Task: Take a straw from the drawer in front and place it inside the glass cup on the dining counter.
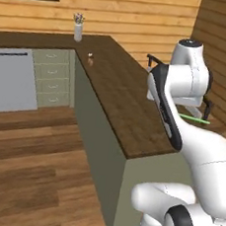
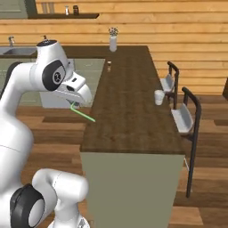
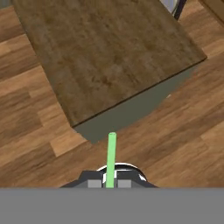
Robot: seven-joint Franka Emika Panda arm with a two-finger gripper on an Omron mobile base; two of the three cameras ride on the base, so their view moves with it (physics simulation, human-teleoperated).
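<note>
Wood top: your dark brown plank dining counter [image 2: 129,102] is a long rectangle with matte, streaked grain, on a flat pale green base.
Straw: the thin, bent light-green straw [image 2: 83,113] is a smooth plastic-looking stick; you see it jutting out and down from the hand, in the air beside the counter's left edge and not touching it. From the hand view the straw [image 3: 111,158] points toward the counter's near corner, over the wood-plank floor.
Gripper: your two-finger gripper [image 2: 73,104] is clamped narrow on the upper end of the straw; from the left base view the straw's [image 1: 194,118] free end shows past the white arm.
Cup: the small whitish translucent glass cup [image 2: 159,97] stands upright near the counter's right edge, tapering slightly to its base, well apart from the straw.
Chairs: two dark metal-framed chairs [image 2: 185,116] with pale seats stand just beside the counter's right side.
Vase: a slim white cylindrical vase [image 2: 113,42] with small flowers stands at the counter's far end.
Walls: horizontal light wood boards, smooth and glossy.
</note>
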